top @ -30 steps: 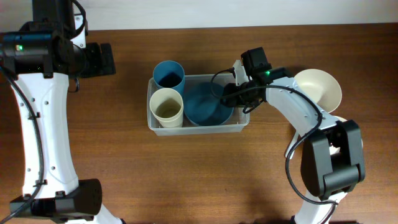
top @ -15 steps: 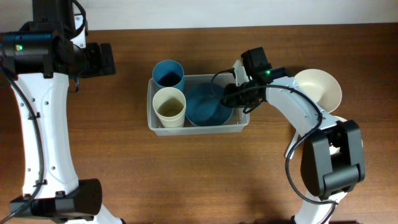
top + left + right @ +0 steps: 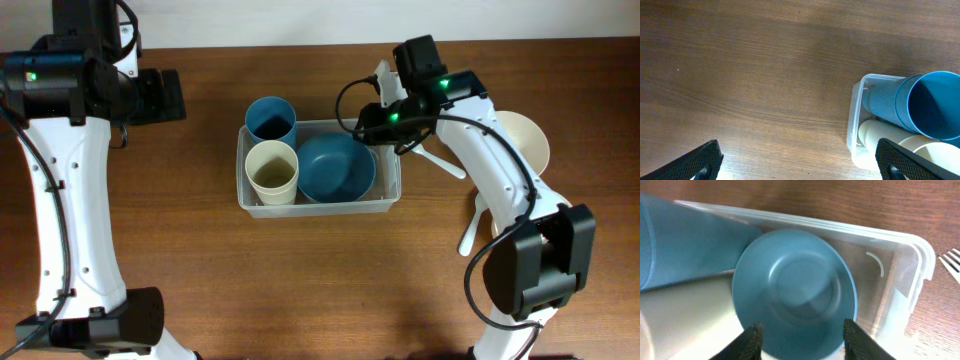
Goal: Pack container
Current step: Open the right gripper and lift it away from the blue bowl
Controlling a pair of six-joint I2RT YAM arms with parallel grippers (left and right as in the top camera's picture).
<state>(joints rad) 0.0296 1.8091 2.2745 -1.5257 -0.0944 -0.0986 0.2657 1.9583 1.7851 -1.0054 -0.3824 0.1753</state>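
Note:
The clear container (image 3: 390, 200) sits mid-table, its rim also in the right wrist view (image 3: 920, 260) and left wrist view (image 3: 856, 125). Inside it lie a blue bowl (image 3: 335, 168), a cream cup (image 3: 271, 172) and a blue cup (image 3: 270, 119) that sticks out over the far rim. My right gripper (image 3: 380, 125) hovers over the container's far right part, open, and the blue bowl (image 3: 795, 295) lies below its spread fingers (image 3: 805, 340). My left gripper (image 3: 165, 97) stands wide open over bare wood left of the container (image 3: 800, 162).
A cream bowl (image 3: 520, 145) rests right of the container, partly under the right arm. A white fork (image 3: 440, 160) and another white utensil (image 3: 472, 230) lie on the wood near it. The table's far edge runs along the top.
My right gripper has pulled back from the blue bowl's right rim toward the container's far edge. The bowl now lies free in the container. The left arm has not moved.

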